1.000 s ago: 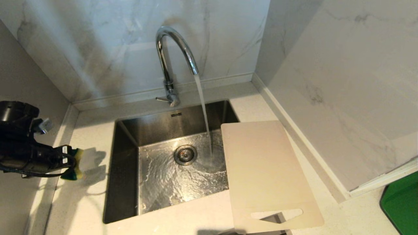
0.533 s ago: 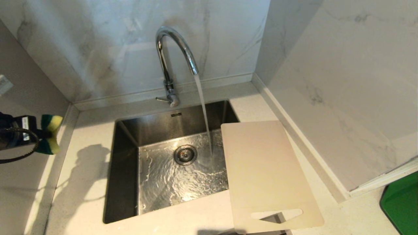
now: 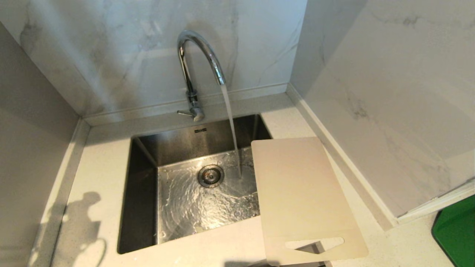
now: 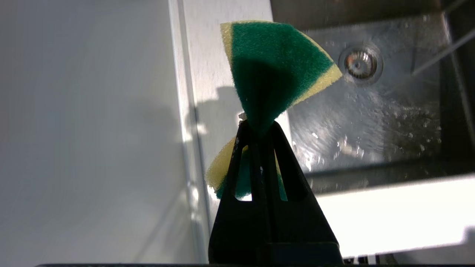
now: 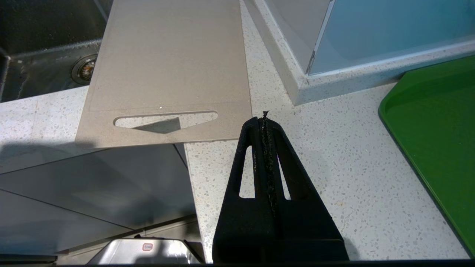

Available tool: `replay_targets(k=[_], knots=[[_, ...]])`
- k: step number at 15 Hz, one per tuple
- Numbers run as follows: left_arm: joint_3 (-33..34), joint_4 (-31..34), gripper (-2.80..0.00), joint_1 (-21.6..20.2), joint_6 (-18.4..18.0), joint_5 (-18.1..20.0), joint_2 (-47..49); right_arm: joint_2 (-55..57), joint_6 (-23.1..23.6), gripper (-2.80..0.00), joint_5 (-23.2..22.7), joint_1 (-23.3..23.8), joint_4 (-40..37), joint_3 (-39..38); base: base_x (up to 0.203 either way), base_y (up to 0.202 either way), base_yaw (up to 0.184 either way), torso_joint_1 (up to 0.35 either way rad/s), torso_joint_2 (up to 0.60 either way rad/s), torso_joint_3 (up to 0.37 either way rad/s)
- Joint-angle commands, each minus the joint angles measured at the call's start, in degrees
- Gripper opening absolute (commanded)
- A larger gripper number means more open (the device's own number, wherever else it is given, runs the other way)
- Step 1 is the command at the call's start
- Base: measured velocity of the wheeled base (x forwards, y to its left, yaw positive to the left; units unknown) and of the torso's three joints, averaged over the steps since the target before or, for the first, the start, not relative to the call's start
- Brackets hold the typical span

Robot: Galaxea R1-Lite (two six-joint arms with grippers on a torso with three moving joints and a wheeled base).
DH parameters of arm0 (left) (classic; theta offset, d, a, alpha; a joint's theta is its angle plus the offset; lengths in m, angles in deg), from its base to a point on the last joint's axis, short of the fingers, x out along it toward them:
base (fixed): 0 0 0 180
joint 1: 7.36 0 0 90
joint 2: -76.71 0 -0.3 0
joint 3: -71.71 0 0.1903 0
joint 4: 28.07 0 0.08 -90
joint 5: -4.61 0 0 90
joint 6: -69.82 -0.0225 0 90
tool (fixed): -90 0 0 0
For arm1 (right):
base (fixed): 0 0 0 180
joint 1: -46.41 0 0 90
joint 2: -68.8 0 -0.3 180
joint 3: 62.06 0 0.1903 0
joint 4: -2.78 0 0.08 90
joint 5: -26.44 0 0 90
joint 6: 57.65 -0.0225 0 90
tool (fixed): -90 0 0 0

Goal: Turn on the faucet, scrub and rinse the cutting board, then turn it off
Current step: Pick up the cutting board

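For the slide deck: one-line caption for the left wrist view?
Left gripper shut on a green-and-yellow sponge, above the countertop beside the wet sink.

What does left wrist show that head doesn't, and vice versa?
Left wrist only: the left gripper shut on a green-and-yellow sponge. Head only: the faucet running, and the cutting board lying partly over the sink's right edge. Both: the sink with its drain, wet, and the pale counter on its left.
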Motion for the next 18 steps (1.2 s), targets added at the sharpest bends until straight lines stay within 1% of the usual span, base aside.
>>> replay_targets(k=[1, 3, 5, 8, 11, 13, 15, 17, 18], knots=[[9.37, -1.21, -2.8, -0.81, 0.32, 0.12, -10.17, 0.0, -0.02, -2.8, 0.0, 0.0, 0.04, 0.0, 0.0, 0.0, 0.0, 0.0, 0.0, 0.0], [17.08, -2.84, -2.8, -1.17, 0.45, 0.27, -16.04, 0.0, -0.02, -2.8, 0.0, 0.0, 0.04, 0.0, 0.0, 0.0, 0.0, 0.0, 0.0, 0.0], [23.78, -3.43, -2.8, -0.62, 0.5, 0.94, -21.01, 0.0, -0.02, -2.8, 0.0, 0.0, 0.04, 0.0, 0.0, 0.0, 0.0, 0.0, 0.0, 0.0], [31.33, -3.63, -2.8, 0.12, 0.54, 1.35, -29.14, 0.0, -0.02, -2.8, 0.0, 0.0, 0.04, 0.0, 0.0, 0.0, 0.0, 0.0, 0.0, 0.0], [36.67, -3.78, -2.8, 0.24, 0.07, 0.91, -36.02, 0.0, -0.02, -2.8, 0.0, -0.03, 0.04, 0.0, 0.0, 0.0, 0.0, 0.0, 0.0, 0.0], [38.79, -6.24, -2.8, 0.61, 0.12, 0.67, -36.12, 0.0, -0.02, -2.8, 0.0, 0.0, 0.04, 0.0, 0.0, 0.0, 0.0, 0.0, 0.0, 0.0], [39.74, -7.9, -2.8, 2.49, 0.16, 0.31, -36.32, 0.0, -0.02, -2.8, 0.0, 0.0, 0.04, 0.0, 0.0, 0.0, 0.0, 0.0, 0.0, 0.0], [41.59, -8.01, -2.8, 5.42, 0.02, -2.06, -39.29, 0.0, -0.02, -2.8, 0.0, 0.0, 0.04, 0.0, 0.0, 0.0, 0.0, 0.0, 0.0, 0.0], [43.06, -8.43, -2.8, 5.85, -0.14, -3.18, -40.18, 0.0, -0.02, -2.8, 0.0, 0.0, 0.04, 0.0, 0.0, 0.0, 0.0, 0.0, 0.0, 0.0]])
